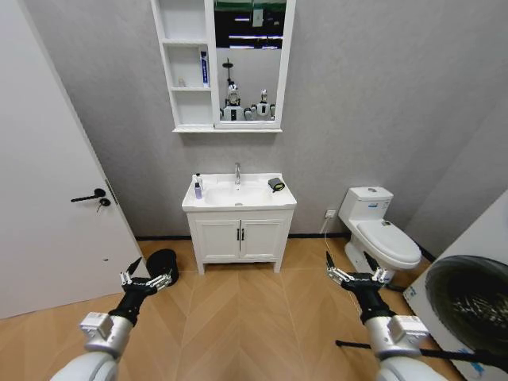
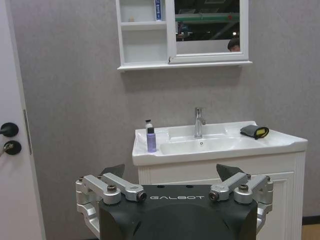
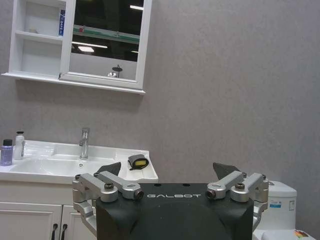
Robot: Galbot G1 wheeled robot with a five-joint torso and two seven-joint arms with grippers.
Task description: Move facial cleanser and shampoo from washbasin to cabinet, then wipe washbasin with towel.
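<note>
No step is yet begun: the left gripper (image 1: 148, 278) at eight o'clock is held wide open and empty. Two small bottles (image 1: 198, 187), seemingly cleanser and shampoo, wait on the washbasin (image 1: 238, 203) at twelve, under the cabinet (image 1: 189, 67); the towel (image 1: 276, 184) lies opposite. A clear approach is needed. The right gripper (image 1: 355, 275) at four o'clock is likewise open; a toilet (image 1: 379, 230) stands beyond.

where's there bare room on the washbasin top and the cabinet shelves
On the washbasin: the front rim, and the ledge between tap and towel. Its left-rear corner is crowded by two bottles. The cabinet's lowest shelf looks bare.
</note>
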